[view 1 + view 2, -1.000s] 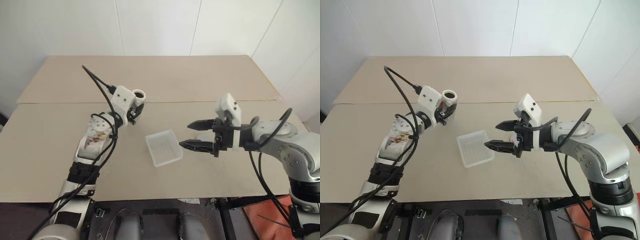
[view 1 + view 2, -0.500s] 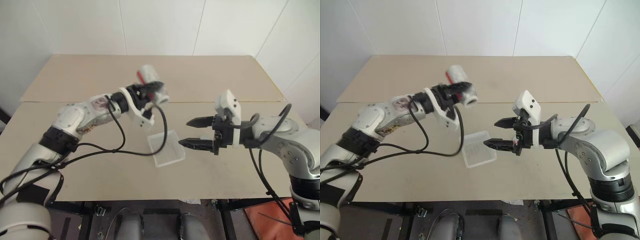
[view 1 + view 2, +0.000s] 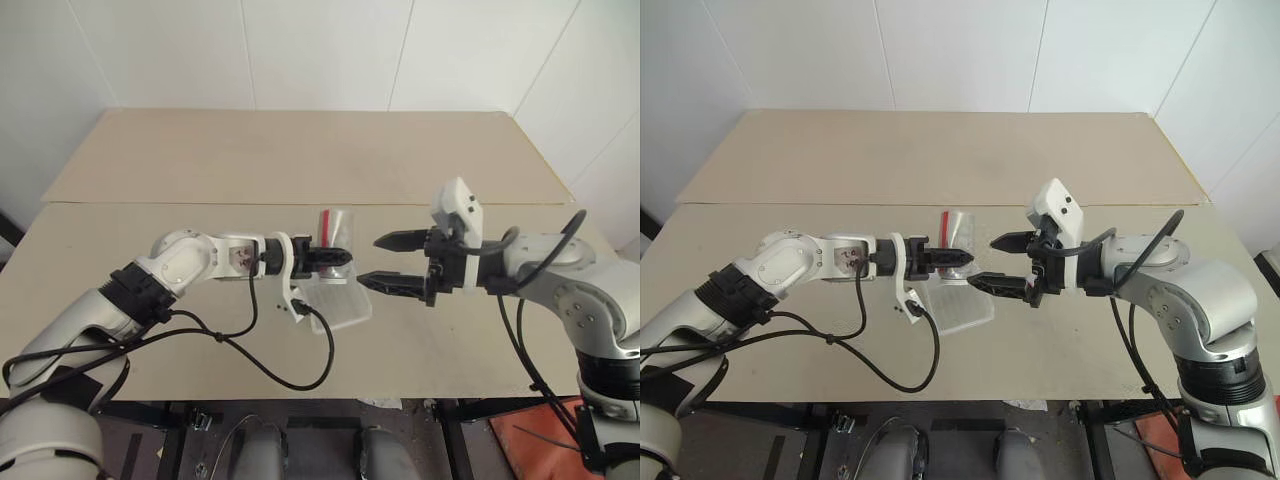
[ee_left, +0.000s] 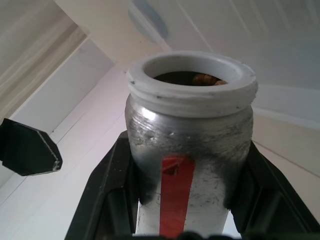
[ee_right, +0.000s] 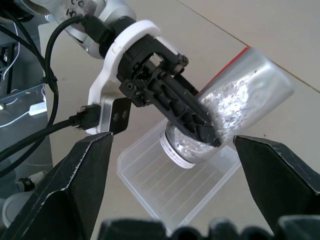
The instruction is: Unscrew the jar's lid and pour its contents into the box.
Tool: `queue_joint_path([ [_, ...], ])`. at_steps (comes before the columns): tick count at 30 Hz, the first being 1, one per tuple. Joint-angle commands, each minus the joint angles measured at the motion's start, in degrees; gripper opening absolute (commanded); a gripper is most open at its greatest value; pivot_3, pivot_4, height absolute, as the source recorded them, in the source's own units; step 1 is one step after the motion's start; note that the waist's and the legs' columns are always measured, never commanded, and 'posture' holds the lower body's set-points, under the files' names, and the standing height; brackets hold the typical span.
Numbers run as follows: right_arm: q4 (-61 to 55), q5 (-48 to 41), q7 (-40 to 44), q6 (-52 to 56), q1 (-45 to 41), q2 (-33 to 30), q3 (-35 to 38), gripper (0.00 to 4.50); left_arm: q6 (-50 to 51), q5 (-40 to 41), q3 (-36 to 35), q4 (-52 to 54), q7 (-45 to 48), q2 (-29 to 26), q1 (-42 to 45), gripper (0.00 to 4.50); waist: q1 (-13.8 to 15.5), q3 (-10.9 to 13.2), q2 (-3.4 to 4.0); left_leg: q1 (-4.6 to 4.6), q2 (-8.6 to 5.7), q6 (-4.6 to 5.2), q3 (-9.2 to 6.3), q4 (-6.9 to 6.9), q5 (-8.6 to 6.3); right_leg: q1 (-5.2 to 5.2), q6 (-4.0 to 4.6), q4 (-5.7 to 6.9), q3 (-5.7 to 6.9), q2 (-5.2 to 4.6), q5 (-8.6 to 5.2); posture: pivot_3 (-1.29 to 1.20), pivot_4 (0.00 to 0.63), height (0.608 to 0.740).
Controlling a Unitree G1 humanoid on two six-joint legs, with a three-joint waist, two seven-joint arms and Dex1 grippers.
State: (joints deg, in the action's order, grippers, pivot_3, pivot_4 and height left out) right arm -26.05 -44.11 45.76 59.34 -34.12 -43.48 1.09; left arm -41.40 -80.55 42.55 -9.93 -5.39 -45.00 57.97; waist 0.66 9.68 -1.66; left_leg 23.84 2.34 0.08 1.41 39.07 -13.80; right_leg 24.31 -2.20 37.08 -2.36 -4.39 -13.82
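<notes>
The left gripper (image 3: 335, 258) clamps the lidless jar (image 3: 334, 232), tipped mouth-down over the box (image 3: 345, 310). Just beyond, the right gripper (image 3: 388, 262) gapes wide, empty.

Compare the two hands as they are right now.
The left hand is shut on the jar, holding it tipped mouth-down over the box; the right hand is open and holds nothing. The left hand reaches in from the left, the right hand from the right. Both have black fingers and hover above the table.

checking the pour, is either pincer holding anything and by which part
The left pincer holds the jar by its body, mouth tipped down over the box. The right pincer is open, empty.
</notes>
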Motion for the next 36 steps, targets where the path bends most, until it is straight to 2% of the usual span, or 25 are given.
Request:
queue_joint_path([
  [1,-1.6,-0.8,0.1,-1.9,-0.1,-0.3,2.3,4.48,2.8,-1.2,-2.7,0.9,-1.2,0.0,0.4,1.95,0.0,0.0,0.0,0.0,0.0,0.0,0.0,0.0,0.0,0.0,0.0,0.0,0.0,0.0,0.0,0.0,0.15,0.74],
  [9,-1.4,-0.3,0.9,-2.9,-0.2,-0.1,1.2,4.48,10.6,-1.9,-5.9,1.7,-2.4,1.2,-2.6,1.95,-0.1,0.0,0.0,-0.02,0.01,0.01,0.0,0.0,0.0,0.0,0.0,0.02,0.0,0.01,0.0,0.0,0.15,0.74],
  [13,-0.8,-0.3,1.2,-3.2,-0.3,-0.3,1.1,4.48,12.1,1.0,-8.0,3.3,-2.5,1.3,-5.4,1.95,-0.1,0.0,0.0,-0.02,0.01,0.0,-0.01,0.0,0.0,0.0,0.0,0.03,0.0,0.01,0.0,0.0,0.15,0.74],
  [19,-0.8,-0.2,1.4,-3.3,-0.4,-0.2,0.7,4.48,14.0,22.2,-16.3,5.8,9.5,5.1,-13.5,1.95,0.0,0.0,0.0,-0.02,0.04,0.01,0.0,0.02,0.0,-0.01,0.0,0.04,0.0,-0.01,0.0,0.0,0.15,0.74],
  [22,-1.3,-0.6,1.4,-2.9,0.4,-0.5,1.2,4.48,28.5,44.7,-26.3,7.6,23.4,12.7,-17.6,1.95,0.0,0.0,0.0,-0.05,0.03,0.01,0.01,0.07,0.0,-0.03,0.0,0.05,0.0,-0.01,0.0,0.0,0.15,0.74],
  [23,-1.5,-0.6,1.3,-2.8,0.6,-0.5,1.3,4.48,31.3,48.3,-28.2,8.5,26.1,14.1,-18.3,1.95,0.0,0.0,0.0,0.0,0.08,0.01,-0.03,0.14,0.01,-0.03,0.01,0.05,0.07,0.02,0.0,0.0,0.15,0.74],
  [26,-2.2,-1.4,0.8,-2.3,1.0,-0.1,1.7,4.48,54.0,62.4,-39.1,11.1,30.3,23.7,-18.3,1.95,-0.2,0.0,0.0,-0.05,0.07,0.01,-0.04,0.17,0.01,-0.07,0.0,0.08,0.05,0.04,0.0,0.0,0.15,0.74],
  [30,-2.3,-2.4,0.5,-2.0,1.2,0.1,2.4,4.48,72.3,69.2,-46.0,14.1,29.9,29.8,-17.2,1.95,-0.7,0.0,0.0,-0.08,0.06,0.02,-0.12,0.21,0.0,-0.11,0.0,0.08,0.04,0.08,0.0,0.0,0.15,0.74],
  [32,-2.1,-2.6,0.0,-2.1,1.4,0.2,2.3,4.48,75.2,75.3,-50.1,15.3,29.8,32.6,-18.5,1.95,-0.8,0.0,-0.01,-0.07,0.05,0.02,-0.16,0.21,0.0,-0.13,-0.01,0.06,0.05,0.07,0.0,0.0,0.15,0.74],
  [36,-2.8,-3.9,-1.1,-1.5,1.7,0.6,2.4,4.48,76.2,78.2,-52.7,15.9,26.0,34.9,-22.0,1.95,-0.9,0.0,-0.01,-0.07,0.04,0.02,-0.18,0.2,0.0,-0.13,-0.01,0.04,0.03,0.05,0.01,0.0,0.15,0.74],
])
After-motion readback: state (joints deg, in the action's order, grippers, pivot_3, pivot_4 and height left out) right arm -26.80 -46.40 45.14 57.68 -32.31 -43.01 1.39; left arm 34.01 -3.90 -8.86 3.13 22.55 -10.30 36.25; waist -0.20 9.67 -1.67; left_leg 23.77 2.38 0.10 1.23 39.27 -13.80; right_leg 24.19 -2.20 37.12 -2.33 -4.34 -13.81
